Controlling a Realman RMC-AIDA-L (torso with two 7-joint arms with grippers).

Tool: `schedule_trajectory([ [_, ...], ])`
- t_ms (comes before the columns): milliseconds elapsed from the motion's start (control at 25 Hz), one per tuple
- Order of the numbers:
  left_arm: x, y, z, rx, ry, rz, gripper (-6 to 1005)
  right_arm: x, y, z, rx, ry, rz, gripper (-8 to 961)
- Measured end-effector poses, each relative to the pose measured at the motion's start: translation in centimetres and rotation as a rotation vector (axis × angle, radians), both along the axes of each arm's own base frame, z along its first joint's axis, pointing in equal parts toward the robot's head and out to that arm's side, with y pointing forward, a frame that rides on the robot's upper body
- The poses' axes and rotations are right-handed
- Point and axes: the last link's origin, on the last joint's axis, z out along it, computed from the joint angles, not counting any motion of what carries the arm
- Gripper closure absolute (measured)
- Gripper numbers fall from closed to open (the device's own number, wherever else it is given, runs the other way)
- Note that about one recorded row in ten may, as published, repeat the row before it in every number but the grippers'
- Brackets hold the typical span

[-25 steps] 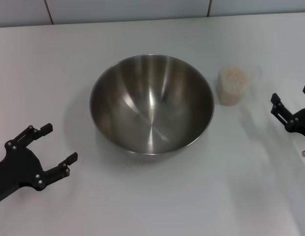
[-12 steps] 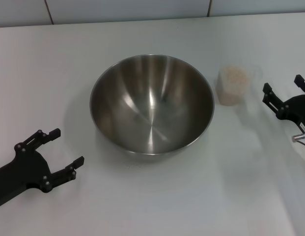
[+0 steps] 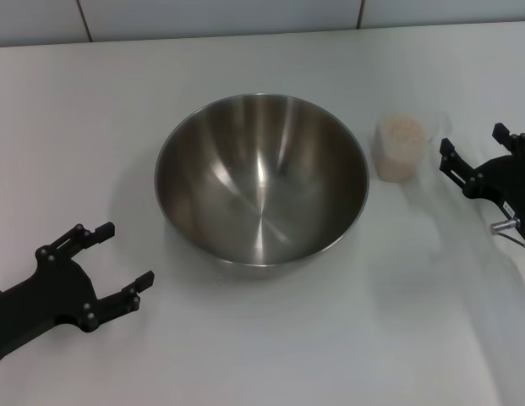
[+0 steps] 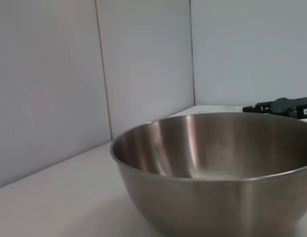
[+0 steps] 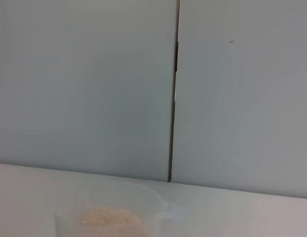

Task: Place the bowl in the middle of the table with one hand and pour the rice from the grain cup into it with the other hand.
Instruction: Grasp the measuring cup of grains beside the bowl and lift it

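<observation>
The steel bowl (image 3: 260, 178) stands empty in the middle of the white table (image 3: 270, 347); it fills the lower right of the left wrist view (image 4: 217, 173). The clear grain cup (image 3: 401, 147) holding pale rice (image 3: 402, 129) stands upright just right of the bowl; its rim and the rice (image 5: 109, 216) show in the right wrist view. My right gripper (image 3: 473, 150) is open, a short way right of the cup, not touching it. My left gripper (image 3: 123, 258) is open and empty on the table's front left, apart from the bowl.
A tiled wall edge (image 3: 220, 19) runs along the back of the table. In the left wrist view my right gripper (image 4: 279, 105) shows beyond the bowl's rim.
My right gripper has moved left toward the grain cup. My left gripper has moved right and toward the front of the table. Bowl and cup have not moved.
</observation>
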Motion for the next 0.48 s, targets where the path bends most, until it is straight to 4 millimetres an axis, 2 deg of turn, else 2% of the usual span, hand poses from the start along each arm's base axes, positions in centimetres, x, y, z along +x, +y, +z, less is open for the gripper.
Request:
schedule_trajectory([
  [480, 0.2, 0.2, 0.0, -0.006, -0.007, 0.000, 134, -0.5, 1.2, -0.3, -0.022, -0.009, -0.003, 118],
])
